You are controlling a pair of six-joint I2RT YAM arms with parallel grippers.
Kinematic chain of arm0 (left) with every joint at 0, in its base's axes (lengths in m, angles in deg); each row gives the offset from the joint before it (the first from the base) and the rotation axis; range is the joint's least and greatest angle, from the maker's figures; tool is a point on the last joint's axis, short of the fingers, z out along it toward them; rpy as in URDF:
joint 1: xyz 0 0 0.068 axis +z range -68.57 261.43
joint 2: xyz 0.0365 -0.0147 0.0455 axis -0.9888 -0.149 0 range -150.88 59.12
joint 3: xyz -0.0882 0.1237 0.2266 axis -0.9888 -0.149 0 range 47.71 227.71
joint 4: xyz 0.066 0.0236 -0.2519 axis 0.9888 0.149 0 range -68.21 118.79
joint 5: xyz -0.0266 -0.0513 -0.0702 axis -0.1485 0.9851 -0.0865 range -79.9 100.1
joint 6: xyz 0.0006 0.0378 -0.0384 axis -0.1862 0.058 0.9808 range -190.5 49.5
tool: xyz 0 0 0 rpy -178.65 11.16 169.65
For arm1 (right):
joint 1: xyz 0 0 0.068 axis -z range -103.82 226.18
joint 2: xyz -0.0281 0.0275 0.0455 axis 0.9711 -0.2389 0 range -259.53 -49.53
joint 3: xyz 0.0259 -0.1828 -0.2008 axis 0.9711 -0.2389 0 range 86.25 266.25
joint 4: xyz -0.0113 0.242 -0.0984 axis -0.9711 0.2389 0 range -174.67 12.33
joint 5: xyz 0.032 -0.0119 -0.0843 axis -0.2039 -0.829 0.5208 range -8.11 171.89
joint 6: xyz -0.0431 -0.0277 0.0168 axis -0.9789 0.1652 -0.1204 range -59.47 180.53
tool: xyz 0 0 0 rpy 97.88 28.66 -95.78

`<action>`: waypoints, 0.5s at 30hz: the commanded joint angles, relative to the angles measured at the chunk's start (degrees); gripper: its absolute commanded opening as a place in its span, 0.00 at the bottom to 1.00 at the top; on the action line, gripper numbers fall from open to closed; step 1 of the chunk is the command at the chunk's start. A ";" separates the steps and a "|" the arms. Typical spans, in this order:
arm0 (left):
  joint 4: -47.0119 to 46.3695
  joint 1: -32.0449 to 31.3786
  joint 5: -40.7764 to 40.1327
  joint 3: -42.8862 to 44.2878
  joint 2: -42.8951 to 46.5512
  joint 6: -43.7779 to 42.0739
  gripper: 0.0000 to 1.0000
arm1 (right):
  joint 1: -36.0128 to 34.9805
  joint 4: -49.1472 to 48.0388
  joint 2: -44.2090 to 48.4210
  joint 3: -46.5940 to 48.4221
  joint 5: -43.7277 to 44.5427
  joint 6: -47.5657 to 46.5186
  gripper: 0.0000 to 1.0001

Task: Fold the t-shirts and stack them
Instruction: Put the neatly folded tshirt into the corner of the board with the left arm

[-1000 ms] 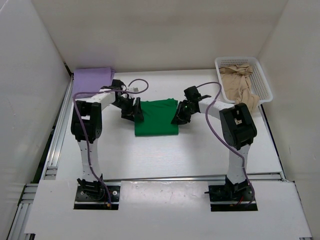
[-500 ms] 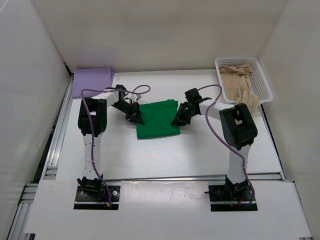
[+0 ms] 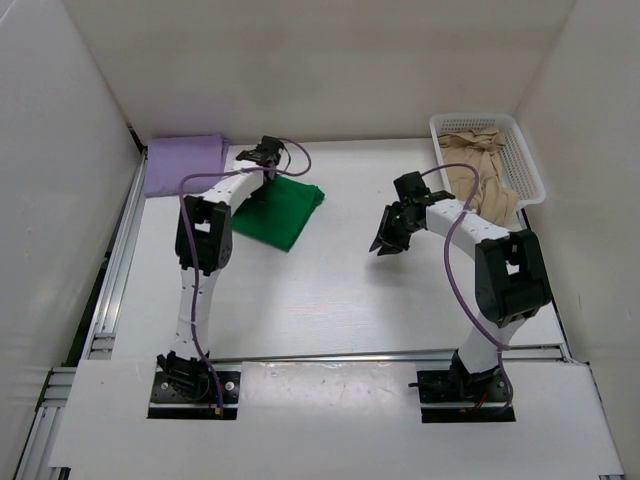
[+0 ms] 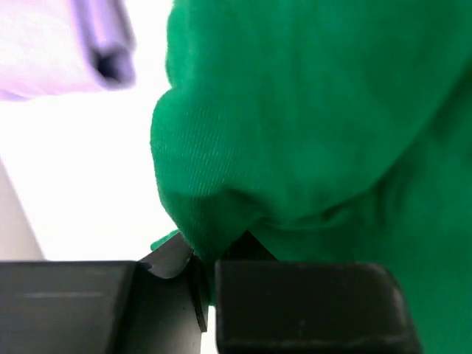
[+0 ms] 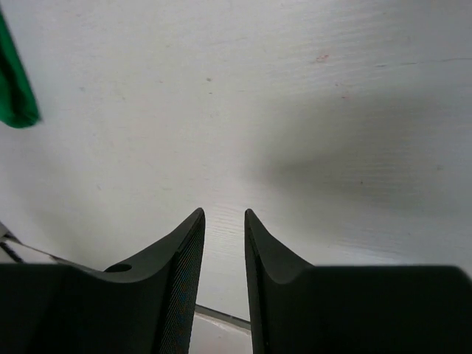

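The folded bright green t-shirt [image 3: 287, 214] lies askew at the back left of the table. My left gripper [image 3: 263, 189] is shut on a bunched fold at its edge; in the left wrist view the green t-shirt [image 4: 310, 110] fills the frame above the gripper [image 4: 209, 258]. A folded lavender t-shirt [image 3: 183, 160] sits in the back left corner, close beside the green one, and shows again as a lavender edge [image 4: 51, 44]. The tan t-shirt [image 3: 475, 170] lies crumpled in the basket. My right gripper [image 3: 385, 243] [image 5: 225, 215] hangs open by a narrow gap over bare table, holding nothing, with a corner of the green t-shirt [image 5: 13, 96] to its left.
A white mesh basket [image 3: 530, 165] stands at the back right corner, with tan cloth hanging over its front rim. White walls close in the table [image 3: 330, 290] on the left, back and right. A metal rail runs along the left edge.
My left gripper has shut on the green shirt's edge and dragged it back and left toward the lavender one. My right gripper has drawn away from the shirt to the right.
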 commanded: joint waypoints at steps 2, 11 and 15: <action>-7.65 -0.54 -24.23 6.08 -3.99 -0.32 0.10 | 0.34 4.99 1.50 2.88 2.82 -2.64 0.33; -10.82 3.85 -26.00 15.14 -2.95 -0.32 0.10 | 0.87 6.74 2.65 4.02 4.66 -4.31 0.33; -11.87 6.92 -23.99 15.14 -0.14 -0.32 0.10 | 1.39 6.75 3.26 2.97 5.20 -4.83 0.33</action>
